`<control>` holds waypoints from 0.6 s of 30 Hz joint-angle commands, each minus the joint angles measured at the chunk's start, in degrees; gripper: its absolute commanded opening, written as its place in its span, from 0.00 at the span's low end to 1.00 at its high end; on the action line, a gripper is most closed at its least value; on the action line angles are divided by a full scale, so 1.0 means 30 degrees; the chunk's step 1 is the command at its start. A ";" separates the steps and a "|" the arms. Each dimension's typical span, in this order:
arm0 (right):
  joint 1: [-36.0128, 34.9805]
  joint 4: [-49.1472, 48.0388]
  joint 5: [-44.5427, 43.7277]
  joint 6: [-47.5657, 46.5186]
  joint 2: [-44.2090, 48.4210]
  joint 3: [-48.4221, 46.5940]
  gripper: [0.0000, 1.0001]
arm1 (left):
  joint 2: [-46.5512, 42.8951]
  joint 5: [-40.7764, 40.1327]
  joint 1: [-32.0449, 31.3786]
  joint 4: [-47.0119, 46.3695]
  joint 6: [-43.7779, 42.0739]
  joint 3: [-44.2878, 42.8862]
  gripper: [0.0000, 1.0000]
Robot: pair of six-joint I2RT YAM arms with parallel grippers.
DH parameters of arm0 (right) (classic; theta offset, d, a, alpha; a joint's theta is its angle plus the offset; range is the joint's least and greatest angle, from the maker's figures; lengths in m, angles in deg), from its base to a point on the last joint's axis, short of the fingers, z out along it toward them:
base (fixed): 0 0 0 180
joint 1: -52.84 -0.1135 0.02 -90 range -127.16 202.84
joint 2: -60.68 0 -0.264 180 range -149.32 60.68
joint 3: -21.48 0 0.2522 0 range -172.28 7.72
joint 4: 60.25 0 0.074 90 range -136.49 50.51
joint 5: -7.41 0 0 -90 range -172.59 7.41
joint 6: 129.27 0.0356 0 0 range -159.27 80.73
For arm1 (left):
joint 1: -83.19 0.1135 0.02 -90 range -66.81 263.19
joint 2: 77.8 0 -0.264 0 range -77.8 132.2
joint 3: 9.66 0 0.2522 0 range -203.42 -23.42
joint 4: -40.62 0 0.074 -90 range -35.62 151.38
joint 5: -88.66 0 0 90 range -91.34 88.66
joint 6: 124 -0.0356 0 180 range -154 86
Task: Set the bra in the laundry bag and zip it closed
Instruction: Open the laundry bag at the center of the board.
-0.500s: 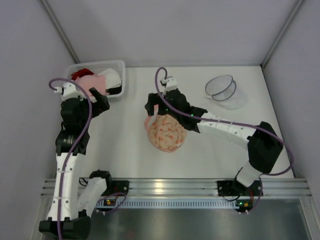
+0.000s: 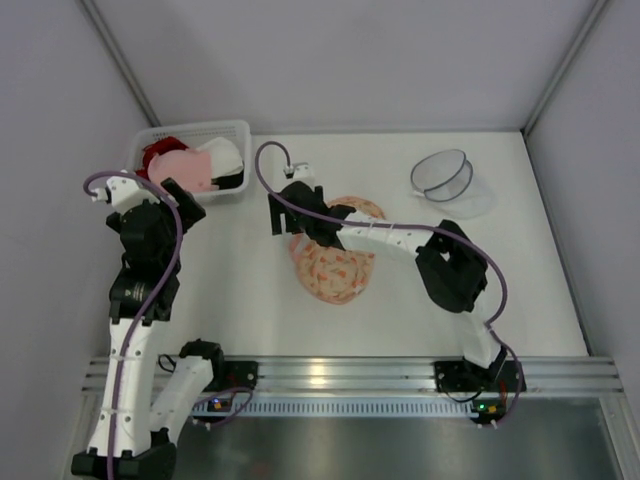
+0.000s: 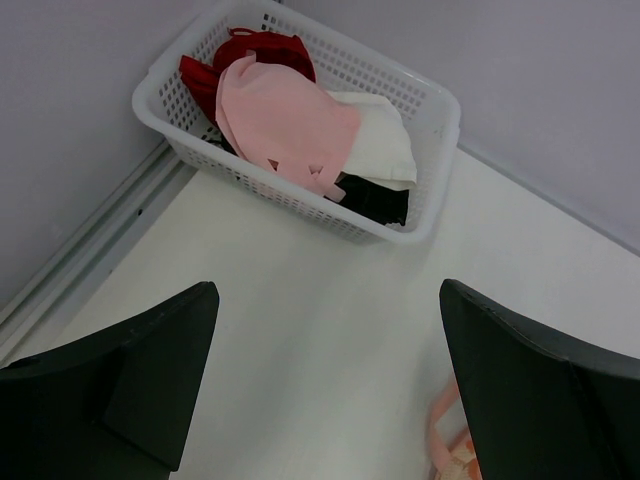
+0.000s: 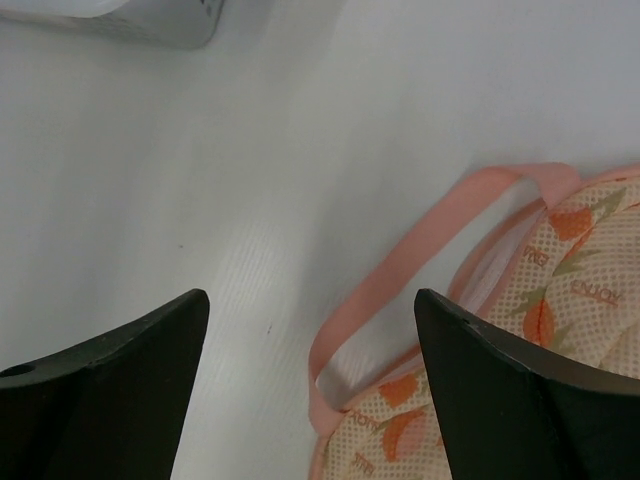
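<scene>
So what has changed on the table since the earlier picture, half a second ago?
The right end effector swung left, off the laundry bag, and is open over the strap loop. The bag's lid now lies flipped open toward the far side. The left end effector drew slightly left. The bra stayed in the basket.

We see most of the laundry bag [image 4: 575,265], with the right arm hiding part of it; the bra [image 3: 285,125] covers much of the red garment [image 3: 258,48].
</scene>
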 commanded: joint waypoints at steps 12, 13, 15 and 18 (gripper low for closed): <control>-0.0349 0.4136 -0.1613 0.1799 -0.3125 -0.3842 0.80 | -0.0019 -0.1048 -0.0448 -0.0335 -0.0056 0.0064 0.98; -0.0320 0.4165 -0.1584 0.1887 -0.3212 -0.3842 0.79 | -0.0077 -0.1077 -0.0448 -0.0335 -0.0028 0.0064 0.98; -0.0320 0.4224 -0.1351 0.2033 -0.3505 -0.3813 0.78 | -0.0077 -0.1048 -0.0448 -0.0306 -0.0028 0.0064 0.98; -0.0378 0.3904 -0.0998 0.2093 -0.3769 -0.3813 0.77 | -0.0106 -0.0960 -0.0448 -0.0306 -0.0027 0.0064 0.98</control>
